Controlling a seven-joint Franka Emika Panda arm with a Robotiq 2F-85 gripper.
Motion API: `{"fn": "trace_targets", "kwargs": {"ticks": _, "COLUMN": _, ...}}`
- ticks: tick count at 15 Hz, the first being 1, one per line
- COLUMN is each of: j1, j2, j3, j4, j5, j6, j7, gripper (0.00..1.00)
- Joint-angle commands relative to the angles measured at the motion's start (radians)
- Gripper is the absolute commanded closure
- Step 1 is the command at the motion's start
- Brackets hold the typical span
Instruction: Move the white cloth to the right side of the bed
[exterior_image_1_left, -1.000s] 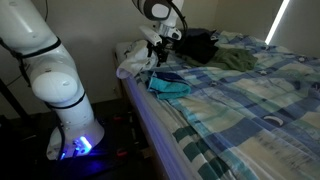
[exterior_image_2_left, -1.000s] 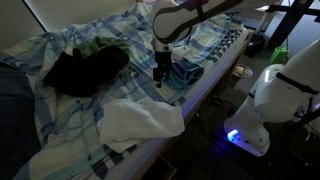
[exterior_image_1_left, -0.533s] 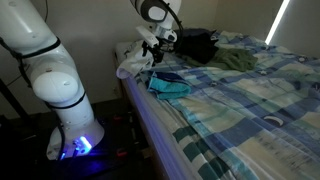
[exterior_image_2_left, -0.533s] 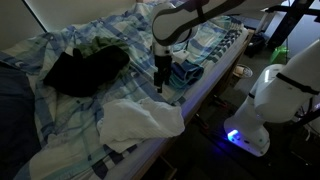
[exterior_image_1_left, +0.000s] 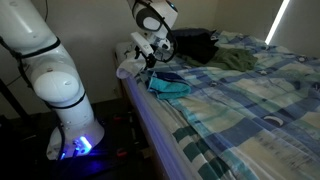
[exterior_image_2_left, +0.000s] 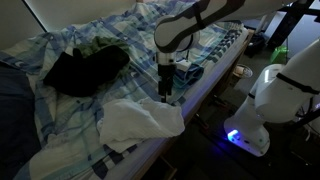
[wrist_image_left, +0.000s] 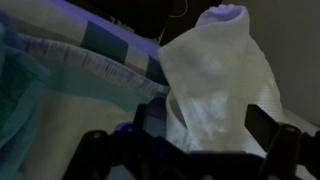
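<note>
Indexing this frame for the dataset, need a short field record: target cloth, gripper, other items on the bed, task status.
surface: bed with a blue plaid sheet
target: white cloth, bunched at the bed's edge, not held
gripper: gripper open, pointing down between the white cloth and the teal cloth
wrist view: white cloth fills the space ahead of the open fingers
other items: black garment, green garment
task status: cloth not yet grasped

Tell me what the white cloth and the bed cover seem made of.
The white cloth looks like soft matte fabric, perhaps cotton: it lies in loose rumpled folds. The bed cover looks like thin matte textile with a blue plaid pattern, wrinkled; fibre unclear.
</note>
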Motion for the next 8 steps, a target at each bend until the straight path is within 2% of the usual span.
{"fn": "trace_targets", "kwargs": {"ticks": 1, "j1": 0.009, "j2": 0.019, "j3": 0.013, "j4": -0.017, "j5": 0.047, "j6": 0.021, "j7": -0.087, "gripper": 0.0}}
{"fn": "trace_targets", "kwargs": {"ticks": 8, "j1": 0.035, "j2": 0.134, "j3": 0.078, "j4": 0.023, "j5": 0.02, "j6": 0.108, "j7": -0.214, "gripper": 0.0}}
